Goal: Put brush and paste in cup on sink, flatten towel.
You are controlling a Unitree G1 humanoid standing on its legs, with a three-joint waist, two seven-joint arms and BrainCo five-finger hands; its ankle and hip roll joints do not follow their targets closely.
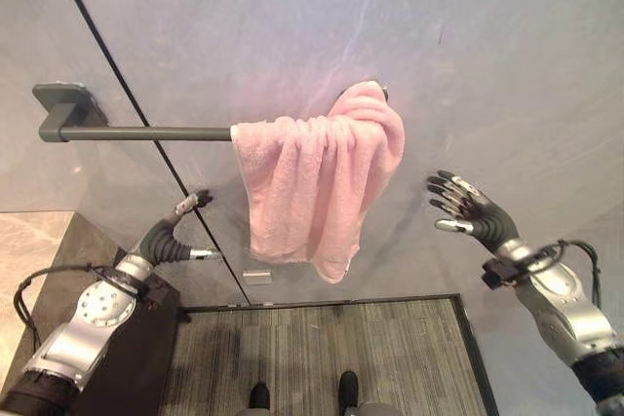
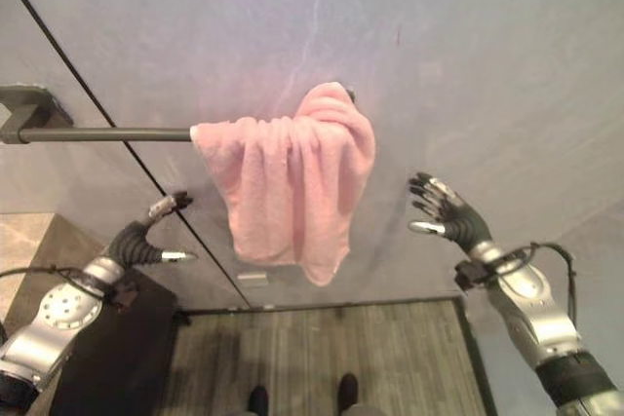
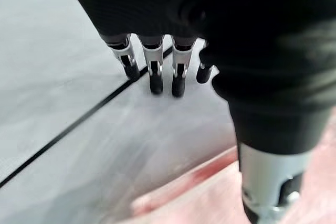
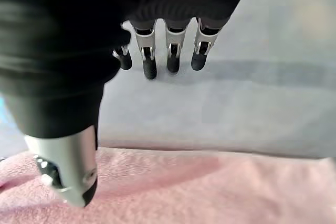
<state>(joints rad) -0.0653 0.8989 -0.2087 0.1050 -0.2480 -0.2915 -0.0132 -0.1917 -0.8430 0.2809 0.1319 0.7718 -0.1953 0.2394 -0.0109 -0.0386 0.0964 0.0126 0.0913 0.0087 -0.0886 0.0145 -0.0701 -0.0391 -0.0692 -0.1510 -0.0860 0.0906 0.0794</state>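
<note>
While pink towel (image 1: 317,182) hangs bunched on bar (image 1: 146,132), L hand (image 1: 175,236) & R hand (image 1: 473,211) open, empty.

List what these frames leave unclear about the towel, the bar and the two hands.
- Bar: its right end and mount lie under the bunched towel, eye views.
- Towel: how many folds it has cannot be told; the front layers cover the back.
- Left hand: seen side-on in the eye views, so its palm is hidden; fingers look straight in its wrist view.
- Right hand: open, apart from the towel; its gap from the wall cannot be judged.
</note>
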